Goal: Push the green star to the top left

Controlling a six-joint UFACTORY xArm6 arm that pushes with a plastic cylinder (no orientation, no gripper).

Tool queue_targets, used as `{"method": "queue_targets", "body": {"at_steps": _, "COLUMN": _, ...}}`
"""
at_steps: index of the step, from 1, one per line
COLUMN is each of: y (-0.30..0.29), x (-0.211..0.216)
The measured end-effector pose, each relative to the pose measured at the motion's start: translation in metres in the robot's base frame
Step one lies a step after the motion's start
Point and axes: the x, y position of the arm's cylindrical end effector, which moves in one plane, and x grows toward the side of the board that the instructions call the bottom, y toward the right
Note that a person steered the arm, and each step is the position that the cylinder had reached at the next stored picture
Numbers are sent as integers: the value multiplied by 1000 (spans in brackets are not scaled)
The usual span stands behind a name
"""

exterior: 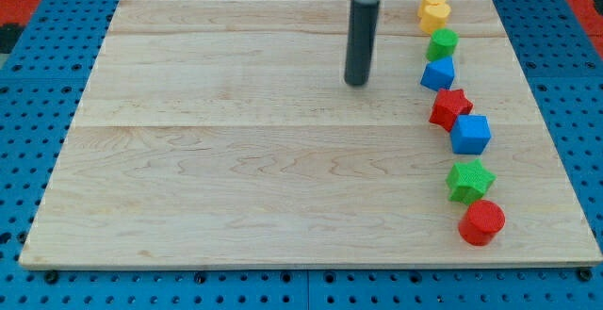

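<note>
The green star [469,180] lies near the board's right edge, low in the view, between a blue cube [470,134] above it and a red cylinder [482,222] below it. My tip [356,83] rests on the wooden board [236,159] in the upper middle, well to the left of and above the green star, touching no block.
More blocks run up the right side in a loose column: a red star [449,107], a blue block [438,73], a green cylinder [442,42] and two yellow blocks [434,10] at the top. Blue pegboard [28,112] surrounds the board.
</note>
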Motion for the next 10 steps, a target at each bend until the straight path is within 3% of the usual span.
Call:
{"method": "queue_targets", "body": {"at_steps": 2, "y": 18, "x": 202}}
{"method": "queue_targets", "body": {"at_steps": 3, "y": 29, "x": 206}}
{"method": "queue_targets", "body": {"at_steps": 4, "y": 93, "x": 205}}
{"method": "queue_targets", "body": {"at_steps": 5, "y": 203, "x": 206}}
{"method": "queue_targets", "body": {"at_steps": 6, "y": 238, "x": 183}}
{"method": "queue_targets", "body": {"at_steps": 8, "y": 106, "x": 109}}
{"method": "queue_targets", "body": {"at_steps": 9, "y": 43, "x": 123}}
{"method": "queue_targets", "body": {"at_steps": 10, "y": 50, "x": 148}}
